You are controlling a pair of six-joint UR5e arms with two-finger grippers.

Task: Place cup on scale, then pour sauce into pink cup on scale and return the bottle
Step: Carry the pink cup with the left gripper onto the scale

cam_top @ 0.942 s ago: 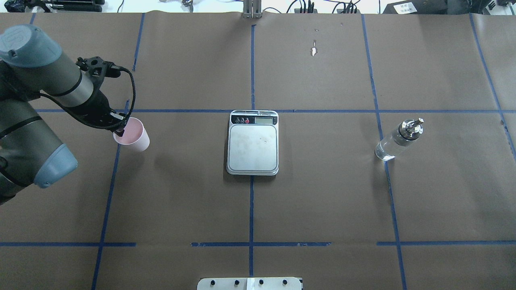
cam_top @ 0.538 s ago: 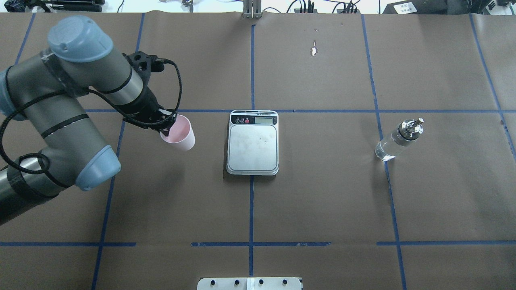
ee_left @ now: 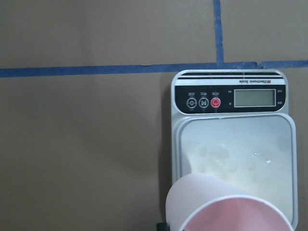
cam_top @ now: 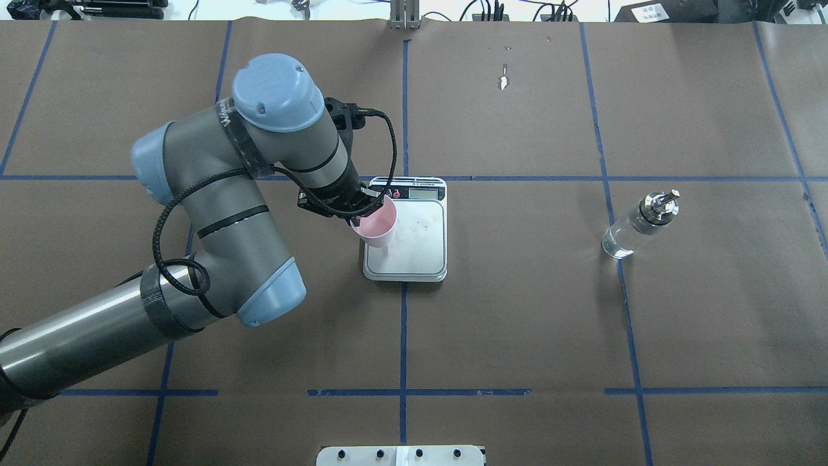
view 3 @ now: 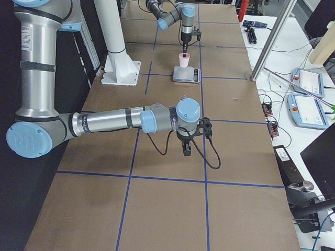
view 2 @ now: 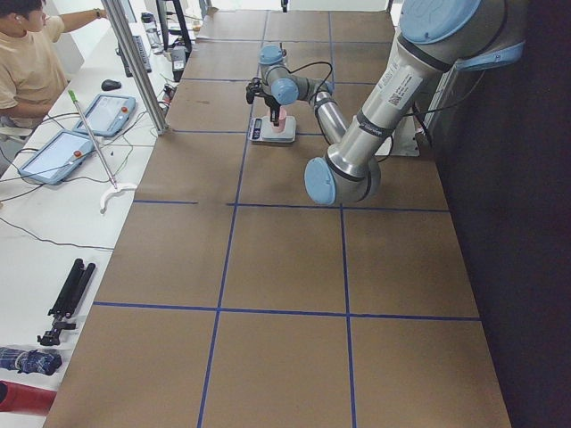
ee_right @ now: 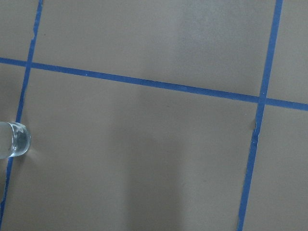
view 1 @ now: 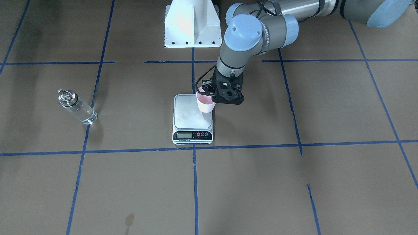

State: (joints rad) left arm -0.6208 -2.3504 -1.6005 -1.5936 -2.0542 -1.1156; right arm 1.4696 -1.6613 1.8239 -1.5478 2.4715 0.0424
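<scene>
Swinging in from the left, the left end effector [cam_top: 370,208] has carried the cup [cam_top: 378,228] to the scale [cam_top: 414,243]. It pinches the cup by the rim, upright over the platform's left edge; whether the cup touches, I cannot tell. Well off to the right the bottle [cam_top: 637,228] stands on the surface [cam_top: 517,323]. The right end effector [view 3: 187,150] hangs low; I cannot tell its finger spread.

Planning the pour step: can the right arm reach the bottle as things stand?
Probably yes. The bottle stands alone on bare paper, nothing beside it, and the left end effector is off at the scale holding the cup. The right wrist view shows the bottle's base.
</scene>
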